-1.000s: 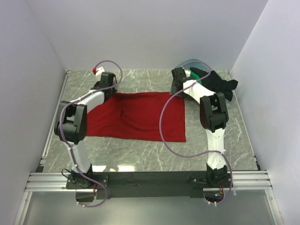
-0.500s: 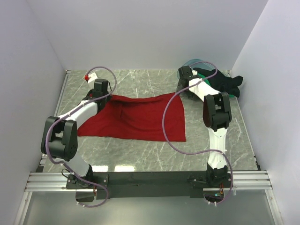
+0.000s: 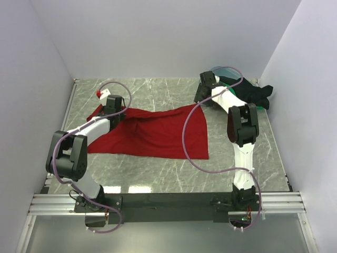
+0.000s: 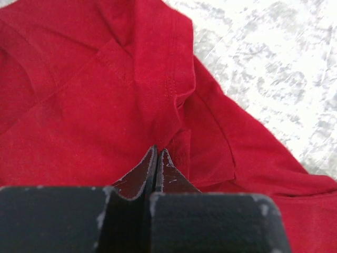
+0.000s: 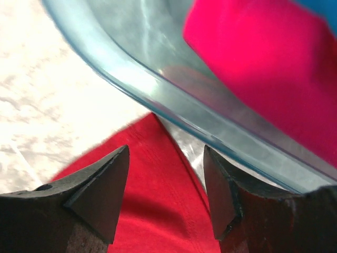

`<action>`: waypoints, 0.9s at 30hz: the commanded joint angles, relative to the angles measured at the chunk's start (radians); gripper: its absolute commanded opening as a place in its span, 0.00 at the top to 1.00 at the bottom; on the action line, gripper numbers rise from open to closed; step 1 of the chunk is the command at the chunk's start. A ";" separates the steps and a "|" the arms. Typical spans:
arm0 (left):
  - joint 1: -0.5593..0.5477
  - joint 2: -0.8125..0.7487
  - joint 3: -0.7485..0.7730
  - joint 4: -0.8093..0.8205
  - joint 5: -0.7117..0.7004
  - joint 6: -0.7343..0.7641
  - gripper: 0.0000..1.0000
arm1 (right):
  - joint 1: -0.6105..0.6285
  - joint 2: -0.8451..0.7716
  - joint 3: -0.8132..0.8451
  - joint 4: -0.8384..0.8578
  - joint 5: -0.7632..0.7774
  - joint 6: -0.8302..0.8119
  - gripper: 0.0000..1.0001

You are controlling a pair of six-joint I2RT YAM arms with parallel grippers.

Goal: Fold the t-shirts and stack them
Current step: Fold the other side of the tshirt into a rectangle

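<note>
A dark red t-shirt [image 3: 158,134] lies spread on the marble table, its top edge rumpled. My left gripper [image 3: 108,109] is at the shirt's upper left corner. In the left wrist view its jaws [image 4: 158,150] are shut and pinch a fold of the red cloth [image 4: 79,105] by a sleeve seam. My right gripper [image 3: 201,96] hangs open over the shirt's upper right corner, beside the tub. In the right wrist view that red corner [image 5: 158,211] lies between the open fingers [image 5: 105,179], untouched. A hot pink t-shirt [image 5: 263,68] lies in the tub and a black one [image 3: 255,95] hangs over its rim.
The clear bluish plastic tub [image 3: 226,69] stands at the back right corner, its rim [image 5: 158,100] just beyond my right fingertips. White walls close the table on the left, back and right. Bare marble [image 3: 158,174] shows in front of the shirt.
My left arm swung its elbow out to the left and dragged the shirt's upper left corner toward the front, sagging the top edge. My right gripper drew back toward the tub, still open.
</note>
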 commanded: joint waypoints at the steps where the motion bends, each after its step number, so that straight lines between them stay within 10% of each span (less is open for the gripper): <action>1: 0.003 -0.027 -0.021 0.032 0.013 0.011 1.00 | 0.013 0.022 0.061 -0.012 0.036 0.006 0.35; 19: 0.001 -0.038 -0.026 0.022 0.016 0.023 1.00 | 0.055 0.120 0.133 -0.077 0.050 0.003 0.40; 25: 0.003 -0.044 -0.026 0.014 -0.025 0.031 1.00 | 0.056 0.121 0.116 -0.055 0.041 0.002 1.00; 27: 0.003 -0.041 -0.026 0.016 -0.034 0.033 1.00 | 0.056 0.099 0.090 -0.036 0.042 -0.003 1.00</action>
